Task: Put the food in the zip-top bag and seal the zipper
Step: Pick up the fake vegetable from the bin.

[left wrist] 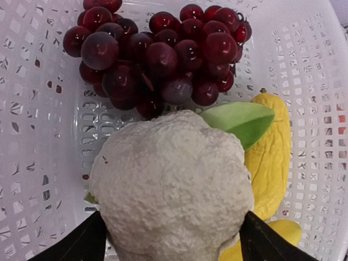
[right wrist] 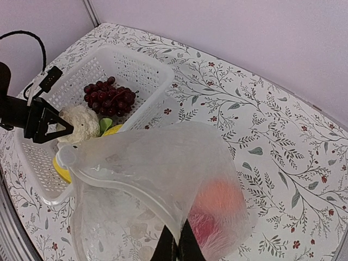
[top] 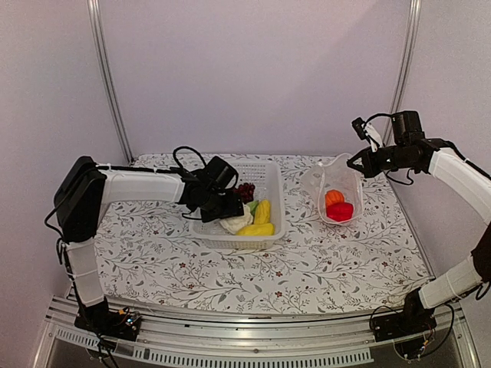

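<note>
Cauliflower (left wrist: 171, 185) between spread left pincer (left wrist: 174, 223), grapes (left wrist: 157, 51) beyond, yellow pieces (left wrist: 272, 157) beside

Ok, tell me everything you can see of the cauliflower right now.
The cauliflower is a white, bumpy, matte toy head with a green leaf at one side. It sits in the white basket, next to the grape bunch, against a yellow piece. The left gripper straddles it, jaws wide; whether they touch it is unclear.
</note>
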`<control>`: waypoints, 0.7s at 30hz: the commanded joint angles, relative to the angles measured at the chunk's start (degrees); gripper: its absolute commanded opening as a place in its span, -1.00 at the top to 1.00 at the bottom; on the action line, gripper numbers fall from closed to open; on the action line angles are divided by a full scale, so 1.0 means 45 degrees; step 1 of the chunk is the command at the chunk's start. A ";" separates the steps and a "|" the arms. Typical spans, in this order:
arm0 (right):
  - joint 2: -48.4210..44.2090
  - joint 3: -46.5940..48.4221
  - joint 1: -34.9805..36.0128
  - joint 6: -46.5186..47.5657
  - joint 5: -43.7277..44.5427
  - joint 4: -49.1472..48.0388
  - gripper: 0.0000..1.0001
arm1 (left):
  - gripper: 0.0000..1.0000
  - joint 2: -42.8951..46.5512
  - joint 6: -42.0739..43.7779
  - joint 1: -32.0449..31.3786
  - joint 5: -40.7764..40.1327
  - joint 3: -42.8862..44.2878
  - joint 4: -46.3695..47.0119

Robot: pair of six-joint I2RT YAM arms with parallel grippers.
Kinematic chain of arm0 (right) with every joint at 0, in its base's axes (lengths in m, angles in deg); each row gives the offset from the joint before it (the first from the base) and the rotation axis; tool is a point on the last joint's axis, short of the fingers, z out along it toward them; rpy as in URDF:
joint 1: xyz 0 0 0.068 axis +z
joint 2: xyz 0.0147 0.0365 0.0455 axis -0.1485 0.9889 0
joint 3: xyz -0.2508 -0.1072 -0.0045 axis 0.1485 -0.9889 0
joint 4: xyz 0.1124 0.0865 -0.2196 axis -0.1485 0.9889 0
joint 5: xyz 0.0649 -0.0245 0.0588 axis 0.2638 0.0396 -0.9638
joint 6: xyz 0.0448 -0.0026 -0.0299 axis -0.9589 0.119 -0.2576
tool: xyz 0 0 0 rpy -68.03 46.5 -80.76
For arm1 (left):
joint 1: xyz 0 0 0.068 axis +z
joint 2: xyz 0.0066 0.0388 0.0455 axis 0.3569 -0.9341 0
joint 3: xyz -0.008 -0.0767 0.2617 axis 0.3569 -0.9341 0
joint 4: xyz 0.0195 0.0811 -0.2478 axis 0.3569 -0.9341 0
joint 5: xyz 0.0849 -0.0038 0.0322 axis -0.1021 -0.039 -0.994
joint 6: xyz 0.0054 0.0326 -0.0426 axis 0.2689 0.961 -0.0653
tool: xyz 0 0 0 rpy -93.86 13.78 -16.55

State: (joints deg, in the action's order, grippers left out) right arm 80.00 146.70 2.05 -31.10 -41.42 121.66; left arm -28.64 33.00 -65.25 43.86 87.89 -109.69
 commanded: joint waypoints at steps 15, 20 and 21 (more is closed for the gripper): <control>-0.0410 -0.0245 0.0011 -0.0010 -0.0044 -0.0167 1.00 | 0.03 0.0031 0.0426 0.0069 0.0393 -0.0033 0.1136; -0.0347 -0.0236 0.0017 -0.0039 -0.0026 -0.0170 1.00 | 0.11 0.0827 0.0815 -0.0040 -0.0183 -0.0280 0.1140; -0.0321 -0.0227 0.0011 -0.0047 -0.0012 -0.0160 1.00 | 0.12 0.0929 0.0954 -0.0063 -0.0344 -0.0242 0.1032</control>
State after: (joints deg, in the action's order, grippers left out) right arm 79.52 146.42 2.05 -31.10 -41.38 121.53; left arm -28.44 34.92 -65.27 44.80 87.17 -105.42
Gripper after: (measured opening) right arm 0.007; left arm 0.525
